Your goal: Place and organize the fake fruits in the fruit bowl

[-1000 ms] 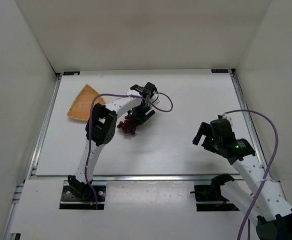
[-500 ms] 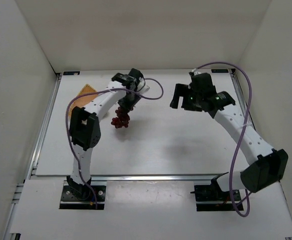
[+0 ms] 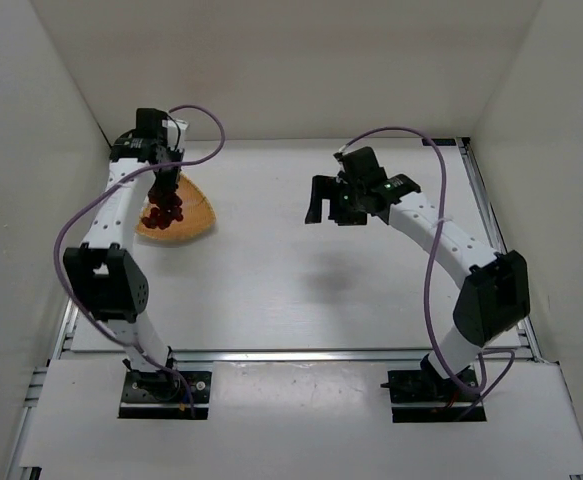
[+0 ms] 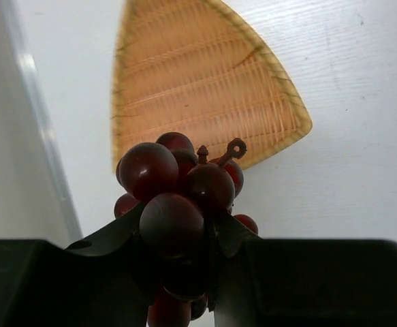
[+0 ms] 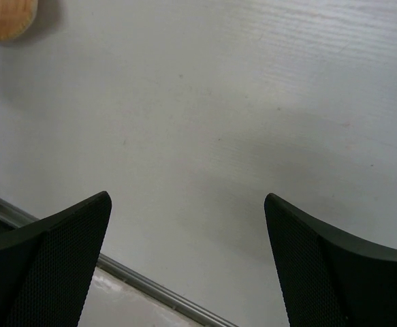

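My left gripper [image 3: 162, 193] is shut on a bunch of dark red fake grapes [image 3: 160, 213] and holds it just above the orange woven fruit bowl [image 3: 195, 222] at the table's far left. In the left wrist view the grapes [image 4: 174, 187] bulge out between the black fingers [image 4: 120, 235], with the bowl [image 4: 198, 88] below and beyond them. Whether the grapes touch the bowl I cannot tell. My right gripper [image 3: 323, 203] hangs open over the middle of the table with nothing between its fingers [image 5: 55, 255]. A corner of the bowl [image 5: 4, 17] shows in the right wrist view.
A metal rail [image 3: 84, 262] runs along the table's left edge, close to the bowl, and white walls enclose the table on three sides. Another rail [image 5: 144, 283] crosses the right wrist view. A purple cable [image 3: 203, 125] loops above the left wrist.
The left gripper closed on the grapes at mid-table, lifted them and carried them left to over the bowl. The right arm swung from the near right up to the table's middle.
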You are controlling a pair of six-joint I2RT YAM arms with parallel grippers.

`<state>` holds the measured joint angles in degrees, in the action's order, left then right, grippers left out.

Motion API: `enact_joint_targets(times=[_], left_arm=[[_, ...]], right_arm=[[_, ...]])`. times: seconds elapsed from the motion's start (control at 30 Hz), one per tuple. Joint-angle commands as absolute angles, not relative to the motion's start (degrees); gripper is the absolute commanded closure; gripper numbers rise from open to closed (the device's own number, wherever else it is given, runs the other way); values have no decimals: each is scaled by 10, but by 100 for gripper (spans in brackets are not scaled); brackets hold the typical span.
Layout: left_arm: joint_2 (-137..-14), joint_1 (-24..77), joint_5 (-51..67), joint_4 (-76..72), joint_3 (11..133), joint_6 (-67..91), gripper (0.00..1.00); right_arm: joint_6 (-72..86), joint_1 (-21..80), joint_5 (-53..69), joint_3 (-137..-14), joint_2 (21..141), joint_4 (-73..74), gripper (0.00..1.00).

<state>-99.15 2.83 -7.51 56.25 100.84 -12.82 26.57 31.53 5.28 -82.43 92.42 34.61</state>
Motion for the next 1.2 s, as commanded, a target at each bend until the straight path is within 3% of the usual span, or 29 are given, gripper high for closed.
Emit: enact_joint_targets(times=[0.0,0.07,0.1,0.13,0.2,0.23,0.37,0.6,0.73,0.83,1.0,1.17], left_arm=[[-1062,34,-30,531,1035,-133,70],[-1099,28,-30,531,1053,-127,56],[-1109,23,-30,531,1067,-127,33],[-1116,18,-30,531,1072,-127,23],[-1128,12,-53,519,1072,-122,11],[-1128,5,-59,514,1077,-116,0],[-1103,-5,-96,508,1116,-99,0],[-927,2,-163,508,1091,-99,0],[-791,-58,-170,508,916,-143,0],[-716,-132,-175,495,678,-171,0],[-615,-206,-158,483,500,-143,0],[-577,-219,-115,490,462,-106,0]], right_arm=[[277,332,68,-851,933,323,2],[282,338,68,-846,933,323,2],[282,338,68,-846,933,323,2],[282,338,68,-840,933,323,2],[282,338,61,-834,921,323,1],[282,338,61,-829,921,323,1],[277,338,54,-818,899,323,1],[265,338,12,-760,828,342,1],[265,331,-35,-709,778,376,1],[265,306,-42,-655,728,384,1],[276,287,-42,-606,700,389,1],[281,287,-42,-600,700,389,1]])
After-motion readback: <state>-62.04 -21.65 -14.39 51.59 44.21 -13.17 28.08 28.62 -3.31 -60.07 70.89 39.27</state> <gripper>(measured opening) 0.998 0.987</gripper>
